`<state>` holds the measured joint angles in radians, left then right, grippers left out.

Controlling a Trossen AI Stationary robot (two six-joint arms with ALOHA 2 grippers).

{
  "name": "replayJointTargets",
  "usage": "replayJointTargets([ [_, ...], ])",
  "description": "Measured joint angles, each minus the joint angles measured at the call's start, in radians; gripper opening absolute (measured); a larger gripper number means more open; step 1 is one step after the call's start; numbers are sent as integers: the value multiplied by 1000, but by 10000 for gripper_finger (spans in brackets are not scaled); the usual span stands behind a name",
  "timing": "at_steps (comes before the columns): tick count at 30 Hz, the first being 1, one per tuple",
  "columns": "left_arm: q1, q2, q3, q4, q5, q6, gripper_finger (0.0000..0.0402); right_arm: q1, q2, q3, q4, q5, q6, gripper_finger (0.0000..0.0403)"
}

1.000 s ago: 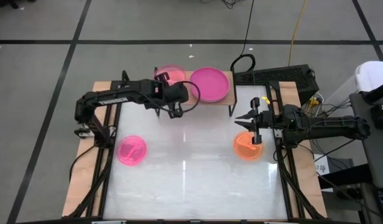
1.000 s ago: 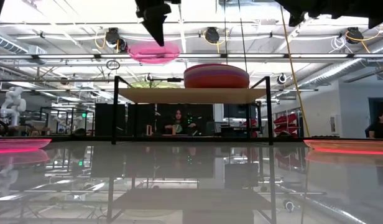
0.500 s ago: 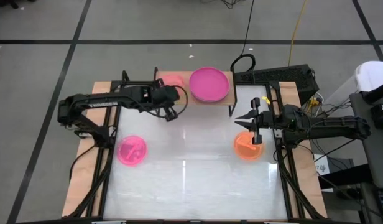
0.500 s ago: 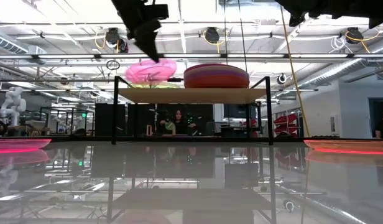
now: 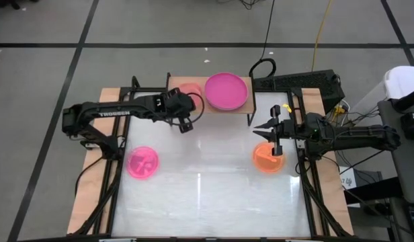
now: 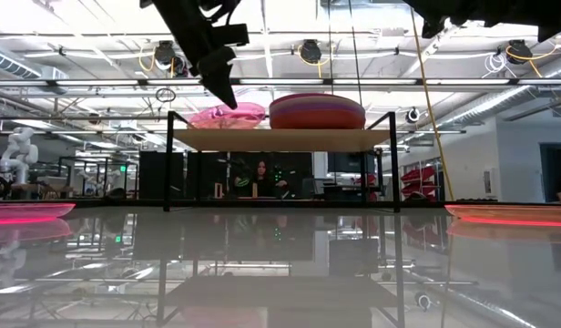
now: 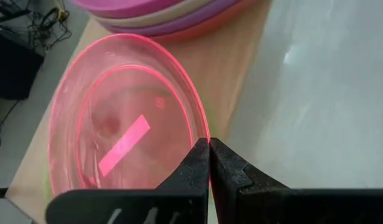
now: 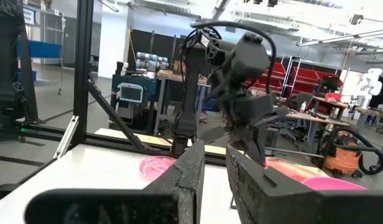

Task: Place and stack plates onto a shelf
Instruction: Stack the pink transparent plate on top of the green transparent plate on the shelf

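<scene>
My left gripper [image 5: 186,107] [image 7: 209,146] is shut on a small translucent pink divided plate [image 5: 189,89] [image 6: 228,116] [image 7: 126,124] over the left half of the light-wood shelf [image 5: 201,106] [image 6: 280,138]. A faint green rim shows under this plate in the low view. A stack of large plates with a magenta one on top [image 5: 226,91] [image 6: 317,111] [image 7: 173,12] rests on the shelf's right half. My right gripper [image 5: 273,139] [image 8: 215,165] hovers, open by a narrow gap, above an orange plate [image 5: 269,158] lying flat on the table. My left gripper pinches the pink plate's rim [image 7: 201,127] on the side facing the table's near edge, between its two fingers [image 7: 191,168]. The fingers come slanting down from above and from the left. The plate sits low on the shelf's left half, close to level.
A second pink divided plate [image 5: 141,162] [image 8: 157,167] lies flat on the table's left side. The shelf's black legs [image 6: 168,159] stand at the table's far edge. A black cable loop [image 5: 262,67] lies beside the shelf's right end. The white tabletop [image 5: 207,188] is bare in the middle.
My left gripper has come down toward the shelf, carrying the pink plate from well above the board down onto the shelf's left half. The plate tipped on the way and now sits near level. The fingers have stayed shut on the rim. The right arm has kept still.
</scene>
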<state>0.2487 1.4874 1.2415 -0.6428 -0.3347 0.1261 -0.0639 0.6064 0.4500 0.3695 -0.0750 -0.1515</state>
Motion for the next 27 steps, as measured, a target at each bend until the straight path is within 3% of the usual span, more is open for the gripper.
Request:
replayJointTargets([
  [21, 97, 80, 3, 43, 82, 36, 4, 0, 1, 0, -9, 28, 3, 50],
  [27, 82, 82, 10, 40, 82, 25, 28, 0, 1, 0, -8, 29, 1, 50],
])
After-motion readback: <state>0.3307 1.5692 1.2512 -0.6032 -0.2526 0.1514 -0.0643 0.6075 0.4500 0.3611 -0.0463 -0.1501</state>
